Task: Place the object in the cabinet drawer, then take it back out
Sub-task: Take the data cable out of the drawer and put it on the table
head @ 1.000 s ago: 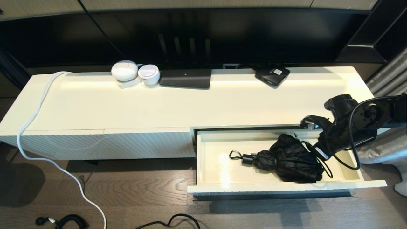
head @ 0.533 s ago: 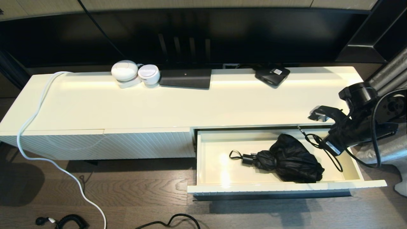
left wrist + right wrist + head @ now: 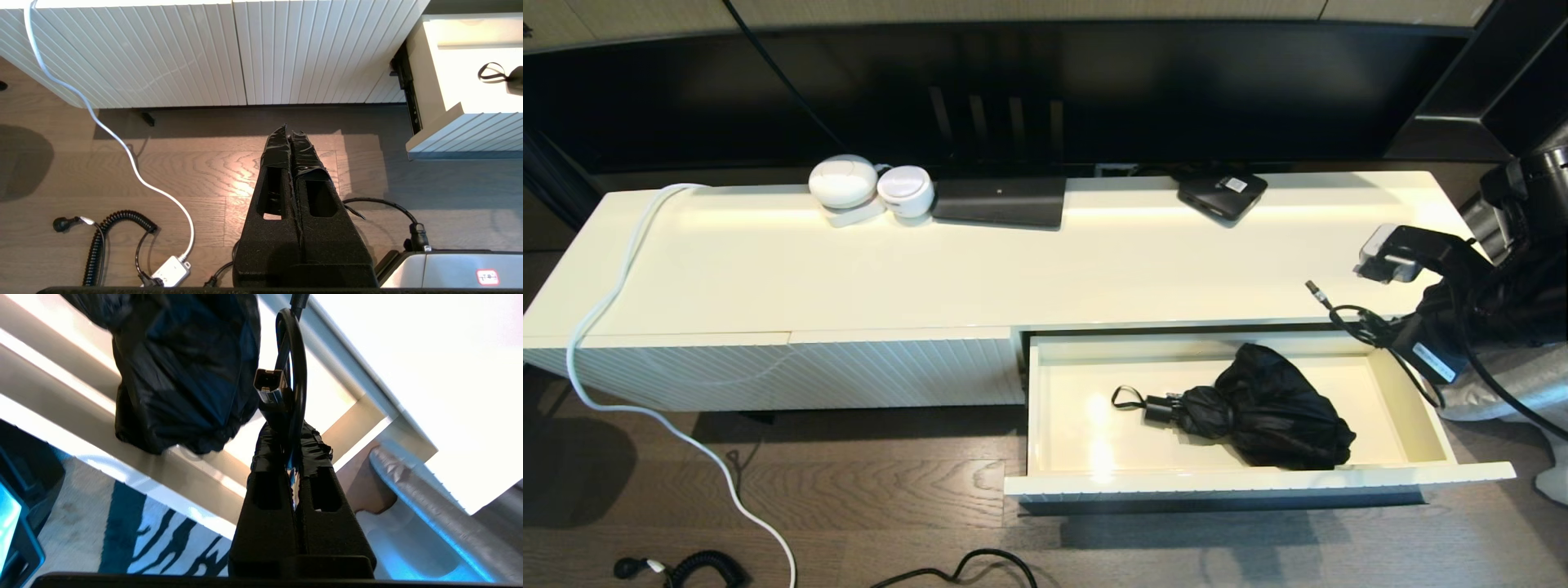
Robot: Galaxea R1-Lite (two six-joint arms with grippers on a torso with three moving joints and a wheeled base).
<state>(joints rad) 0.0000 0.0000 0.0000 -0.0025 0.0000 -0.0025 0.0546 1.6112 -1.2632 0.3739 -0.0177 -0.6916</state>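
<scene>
Head view: umbrella lies inside the open drawer, below and left of the right gripper (fingers pressed together around a black cable). Left gripper, closed and empty, hangs over the floor.

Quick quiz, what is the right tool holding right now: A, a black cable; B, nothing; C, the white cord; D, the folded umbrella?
A: the right tool is clamped on a looped black cable, while the umbrella lies in the open drawer.
</scene>
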